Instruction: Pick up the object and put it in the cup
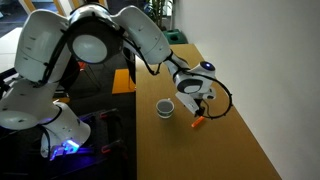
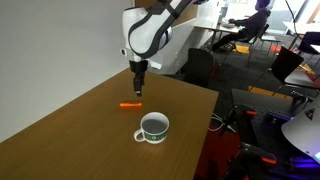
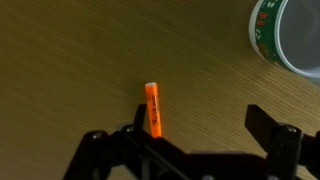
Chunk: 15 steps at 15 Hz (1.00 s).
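The small orange object [image 3: 153,108] lies flat on the wooden table; it also shows in both exterior views [image 1: 199,123] [image 2: 130,105]. The cup [image 2: 154,127], white-grey with a dark inside, stands upright nearby [image 1: 165,107] and sits at the top right corner of the wrist view [image 3: 290,35]. My gripper [image 3: 195,125] is open and empty, hovering well above the table. The object lies by the left finger, between the fingers. In an exterior view the gripper [image 2: 138,88] hangs above the object.
The wooden table [image 2: 70,140] has its edge near the cup on one side. Beyond it are office chairs [image 2: 285,62] and desks. The robot's base [image 1: 70,141] stands beside the table next to dark equipment.
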Each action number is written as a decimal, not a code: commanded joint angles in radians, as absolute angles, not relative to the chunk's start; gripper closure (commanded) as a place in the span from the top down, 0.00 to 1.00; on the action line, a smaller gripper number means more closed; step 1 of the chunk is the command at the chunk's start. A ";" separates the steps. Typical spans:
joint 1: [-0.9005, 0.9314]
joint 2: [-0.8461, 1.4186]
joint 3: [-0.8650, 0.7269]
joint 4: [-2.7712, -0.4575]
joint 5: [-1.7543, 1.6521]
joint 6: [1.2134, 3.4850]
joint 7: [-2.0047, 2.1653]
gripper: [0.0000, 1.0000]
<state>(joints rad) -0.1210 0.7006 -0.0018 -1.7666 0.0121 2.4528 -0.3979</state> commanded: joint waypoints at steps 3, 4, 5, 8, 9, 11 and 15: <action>-0.127 0.843 0.008 -1.593 -0.013 2.384 -0.356 1.00; -0.126 0.861 0.006 -1.571 -0.013 2.379 -0.350 1.00; -0.126 0.881 0.005 -1.548 -0.011 2.377 -0.342 1.00; -0.135 0.932 0.011 -1.474 -0.012 2.341 -0.361 1.00; -0.137 0.949 0.013 -1.446 -0.013 2.325 -0.366 1.00; -0.141 0.978 0.016 -1.398 -0.012 2.301 -0.374 1.00; -0.142 1.035 0.009 -1.299 -0.014 2.241 -0.369 1.00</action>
